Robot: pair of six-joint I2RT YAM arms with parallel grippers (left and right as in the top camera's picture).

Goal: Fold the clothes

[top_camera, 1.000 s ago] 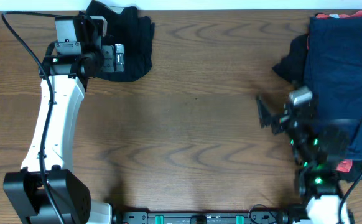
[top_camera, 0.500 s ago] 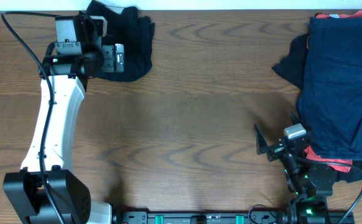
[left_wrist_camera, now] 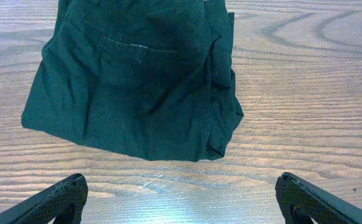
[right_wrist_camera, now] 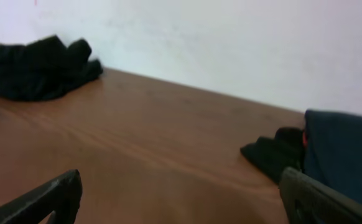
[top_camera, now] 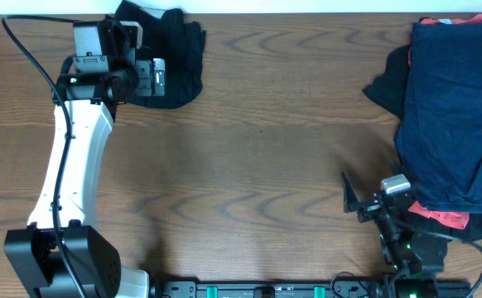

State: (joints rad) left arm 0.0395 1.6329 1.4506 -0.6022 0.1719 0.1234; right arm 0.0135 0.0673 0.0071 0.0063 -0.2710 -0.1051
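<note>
- Black shorts (left_wrist_camera: 131,81) lie seemingly folded on the desk (top_camera: 257,165), left fingers (left_wrist_camera: 56,196) spread empty above.
- Right fingers (right_wrist_camera: 50,196) spread, empty; pinch only the top navy garment (top_camera: 456,108) by its edge.

A robotics lab: wood-grain table (top_camera: 257,165), bare white wall (right_wrist_camera: 231,43), white robot arm (top_camera: 71,157) on it.

Black shorts (left_wrist_camera: 137,81) folded, far left; navy pile (top_camera: 456,116) right.
</note>
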